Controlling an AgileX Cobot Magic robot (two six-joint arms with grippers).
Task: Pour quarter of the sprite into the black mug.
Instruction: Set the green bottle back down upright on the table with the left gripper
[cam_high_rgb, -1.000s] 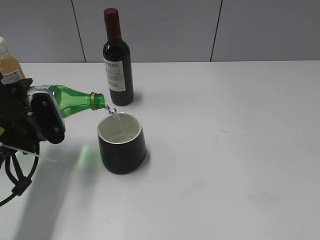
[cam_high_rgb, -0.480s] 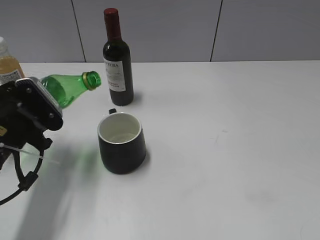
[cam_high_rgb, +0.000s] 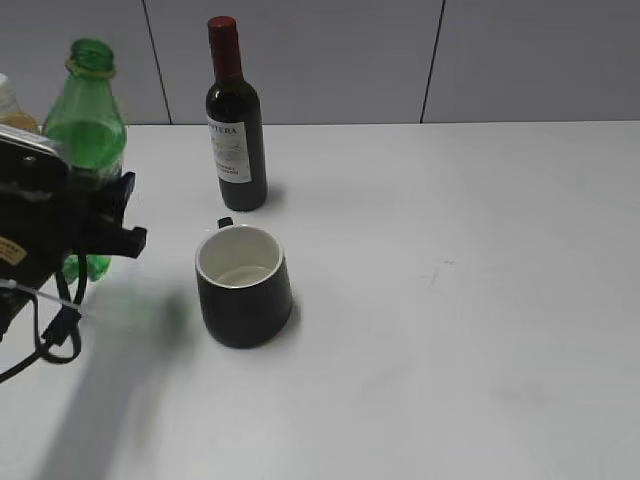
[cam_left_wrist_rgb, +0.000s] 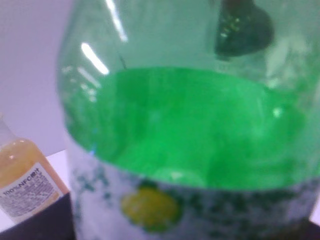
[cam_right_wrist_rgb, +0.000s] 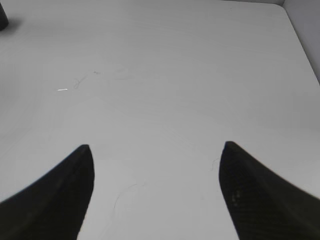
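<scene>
Upright again, the sprite (cam_high_rgb: 85, 120) sits gripped in the left fingers (cam_high_rgb: 95, 215) beside the black mug (cam_high_rgb: 243, 285); right fingers (cam_right_wrist_rgb: 155, 190) gape empty. Half-full thin plastic: sloshy, squeezable, best held mid-body.

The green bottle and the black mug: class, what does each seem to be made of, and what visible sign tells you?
Green bottle: likely thin clear-green plastic, glossy; light passes through and highlights streak its wall. Black mug: probably glazed ceramic, though that is uncertain; matte black outside, smooth white inside, thick rim.
</scene>
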